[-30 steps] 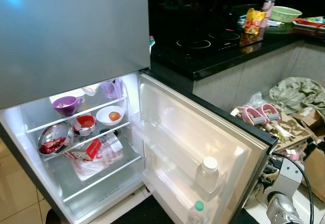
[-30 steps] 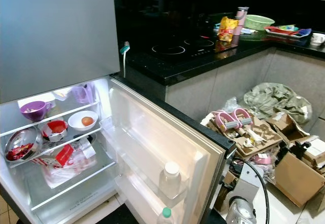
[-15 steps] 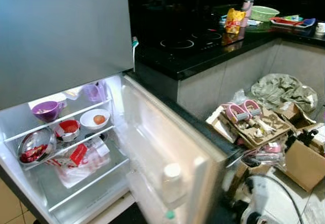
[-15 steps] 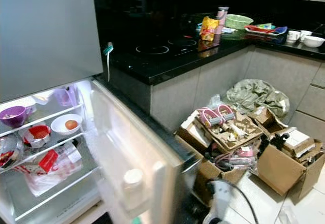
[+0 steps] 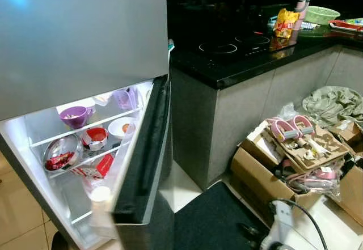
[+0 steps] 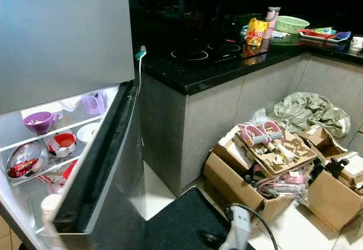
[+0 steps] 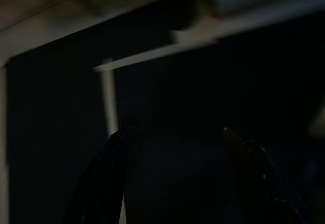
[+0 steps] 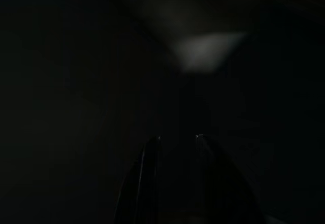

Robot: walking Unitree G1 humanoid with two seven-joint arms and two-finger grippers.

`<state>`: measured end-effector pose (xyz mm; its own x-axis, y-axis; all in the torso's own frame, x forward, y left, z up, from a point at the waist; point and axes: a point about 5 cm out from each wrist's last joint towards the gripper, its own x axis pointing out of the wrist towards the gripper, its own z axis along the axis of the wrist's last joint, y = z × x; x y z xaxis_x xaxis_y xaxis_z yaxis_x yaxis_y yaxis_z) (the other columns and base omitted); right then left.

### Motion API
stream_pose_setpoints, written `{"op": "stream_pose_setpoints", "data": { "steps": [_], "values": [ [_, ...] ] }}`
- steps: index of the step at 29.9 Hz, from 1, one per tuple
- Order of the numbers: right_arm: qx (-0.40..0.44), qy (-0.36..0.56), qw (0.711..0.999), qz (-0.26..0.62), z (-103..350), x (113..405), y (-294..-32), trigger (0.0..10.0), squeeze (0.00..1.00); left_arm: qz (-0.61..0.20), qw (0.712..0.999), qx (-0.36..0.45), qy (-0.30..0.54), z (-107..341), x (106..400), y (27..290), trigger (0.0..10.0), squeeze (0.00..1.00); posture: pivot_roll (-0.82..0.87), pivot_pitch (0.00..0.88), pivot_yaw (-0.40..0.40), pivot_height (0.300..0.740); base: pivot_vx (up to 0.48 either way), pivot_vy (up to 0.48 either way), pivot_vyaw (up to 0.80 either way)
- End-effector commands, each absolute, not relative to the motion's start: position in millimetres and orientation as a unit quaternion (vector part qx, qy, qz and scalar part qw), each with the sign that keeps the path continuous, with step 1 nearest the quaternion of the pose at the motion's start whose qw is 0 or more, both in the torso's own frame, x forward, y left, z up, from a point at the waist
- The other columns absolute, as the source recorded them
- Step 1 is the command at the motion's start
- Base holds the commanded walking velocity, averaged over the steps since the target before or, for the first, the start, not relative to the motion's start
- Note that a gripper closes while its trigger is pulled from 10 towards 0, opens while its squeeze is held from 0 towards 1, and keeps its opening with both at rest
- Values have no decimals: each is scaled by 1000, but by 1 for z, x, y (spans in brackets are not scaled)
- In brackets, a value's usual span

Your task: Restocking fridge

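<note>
Fridge door (image 5: 142, 165) stands half open; we fear its bottle (image 5: 101, 202) may tip. Left gripper (image 7: 172, 148) gapes empty, right gripper (image 8: 175, 148) nearly closed.

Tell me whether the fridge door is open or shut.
Partly open. The door stands at an angle, its dark edge facing the camera, and the lit shelves with the purple cup show through the gap.

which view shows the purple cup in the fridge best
The left eye view: the purple cup stands whole and lit on the top shelf, with its handle showing. The right eye view has it too, nearer the picture's edge. Both wrist views are too dark to make out any cup.
</note>
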<state>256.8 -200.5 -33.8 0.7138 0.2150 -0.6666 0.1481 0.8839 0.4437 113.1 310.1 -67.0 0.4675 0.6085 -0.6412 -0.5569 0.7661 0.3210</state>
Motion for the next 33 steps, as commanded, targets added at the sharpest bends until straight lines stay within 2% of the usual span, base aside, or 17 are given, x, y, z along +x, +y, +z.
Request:
{"op": "stream_pose_setpoints", "data": {
  "steps": [1,4,6,8,11,15,17,28,29,30,31,32,33],
  "values": [
    [168,419,891,-48,-46,238,-222,10000,0,430,825,22,367,-59,98,332,10000,0,9,76,-20,740,0,0,0],
    [127,442,887,-41,-51,230,-226,10000,0,456,812,8,363,-58,94,337,10000,0,11,77,-21,740,0,0,0],
    [84,465,881,-23,-55,222,-226,10000,0,431,822,5,372,-60,97,333,10000,0,13,79,-21,740,0,0,0],
    [23,481,876,3,-61,214,-224,10000,0,387,843,21,373,-61,107,326,10000,0,13,80,-17,740,0,0,0],
    [-16,491,871,9,-66,207,-222,10000,0,385,848,13,363,-60,112,322,10000,0,16,80,-11,740,0,0,0],
    [-46,494,868,9,-70,202,-221,10000,0,382,852,10,358,-61,117,317,10000,0,17,78,-7,740,0,0,0],
    [-71,489,869,24,-72,199,-216,10000,0,344,870,15,354,-61,126,308,10000,0,21,76,-8,740,0,0,0],
    [-102,487,866,47,-76,194,-207,10000,0,267,898,42,346,-60,144,294,10000,0,23,77,-13,740,0,0,0],
    [-106,488,865,45,-76,194,-208,10000,0,193,914,67,349,-61,151,281,10000,0,23,77,-16,740,0,0,0],
    [-106,488,865,45,-76,194,-208,10000,0,193,914,67,349,-61,151,281,10000,0,23,77,-16,740,0,0,0],
    [-110,489,864,44,-76,194,-209,10000,0,130,923,80,355,-63,156,267,10000,0,23,77,-17,740,0,0,0],
    [-110,489,864,44,-76,194,-209,10000,0,130,923,80,355,-63,156,267,10000,0,23,77,-17,740,0,0,0],
    [-111,491,863,45,-76,193,-209,10000,0,74,925,90,361,-66,158,255,10000,0,23,77,-17,740,0,0,0]
  ]
}}
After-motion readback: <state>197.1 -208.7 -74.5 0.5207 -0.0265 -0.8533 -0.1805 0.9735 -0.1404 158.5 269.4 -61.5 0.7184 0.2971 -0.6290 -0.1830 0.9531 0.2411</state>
